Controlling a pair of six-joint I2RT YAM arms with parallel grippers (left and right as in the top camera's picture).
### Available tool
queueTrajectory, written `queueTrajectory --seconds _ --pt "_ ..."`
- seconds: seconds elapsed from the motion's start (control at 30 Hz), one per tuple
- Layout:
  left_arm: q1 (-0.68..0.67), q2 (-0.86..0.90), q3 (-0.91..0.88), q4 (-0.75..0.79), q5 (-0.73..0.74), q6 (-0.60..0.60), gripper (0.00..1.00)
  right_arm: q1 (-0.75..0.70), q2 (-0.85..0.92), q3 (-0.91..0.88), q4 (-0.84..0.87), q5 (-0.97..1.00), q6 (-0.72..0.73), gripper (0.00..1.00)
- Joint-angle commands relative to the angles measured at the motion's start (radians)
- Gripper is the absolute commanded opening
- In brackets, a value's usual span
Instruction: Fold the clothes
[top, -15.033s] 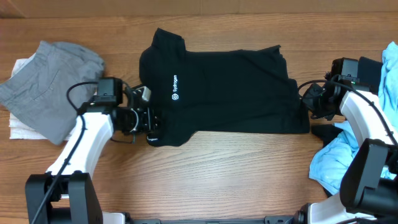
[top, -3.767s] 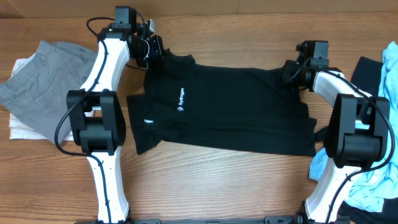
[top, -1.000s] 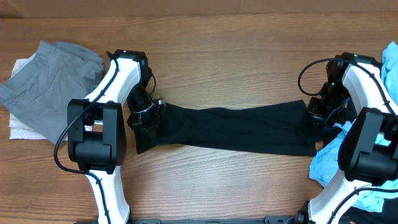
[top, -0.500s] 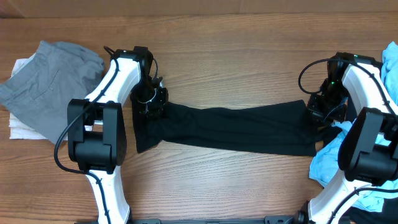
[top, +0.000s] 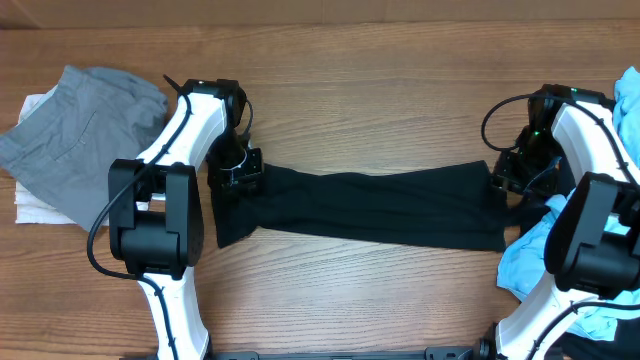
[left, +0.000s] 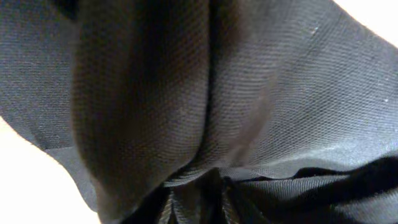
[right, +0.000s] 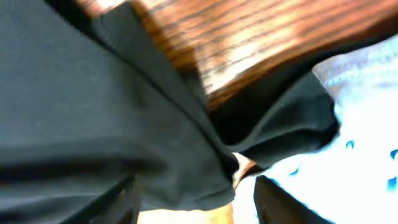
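Across the table the shirt is lying in one long folded band, so you're sitting at fold one, I'd say; crosswise folds are waiting. Right hand is standing spread at its end; left hand, buried in cloth, can't tell.

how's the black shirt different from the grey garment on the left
The black shirt is folded into a long narrow band across the middle of the table; the grey garment is a rumpled heap at the left edge. The shirt lies on bare wood, the grey garment partly on a white cloth. Both are soft clothes.
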Motion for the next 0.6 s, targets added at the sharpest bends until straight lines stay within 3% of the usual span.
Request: queueTrajectory --seconds 0.0,0.17,0.2,0.23,0.27,0.57 --pt "0.011 -0.02 0.026 -0.003 -0.069 -0.029 0.27 -0.031 -0.008 -0.003 0.018 -0.08 -0.072 0.66" --pt "0.02 -0.068 0.06 -0.01 -0.069 -0.032 0.3 -0.038 0.012 -0.005 0.024 -0.183 -0.179 0.65" --pt "0.022 -0.087 0.061 -0.011 -0.069 -0.034 0.45 -0.038 0.019 -0.01 0.026 -0.182 -0.179 0.65" --pt "0.023 -0.101 0.061 -0.014 -0.068 -0.034 0.85 -0.038 0.023 -0.017 0.029 -0.182 -0.179 0.66" --pt "0.023 -0.119 0.061 -0.022 -0.068 -0.034 1.0 -0.038 0.026 -0.027 0.037 -0.182 -0.18 0.67" --pt "0.023 -0.188 0.061 -0.057 -0.068 -0.029 1.0 -0.036 0.028 -0.196 0.185 -0.189 -0.196 0.65"
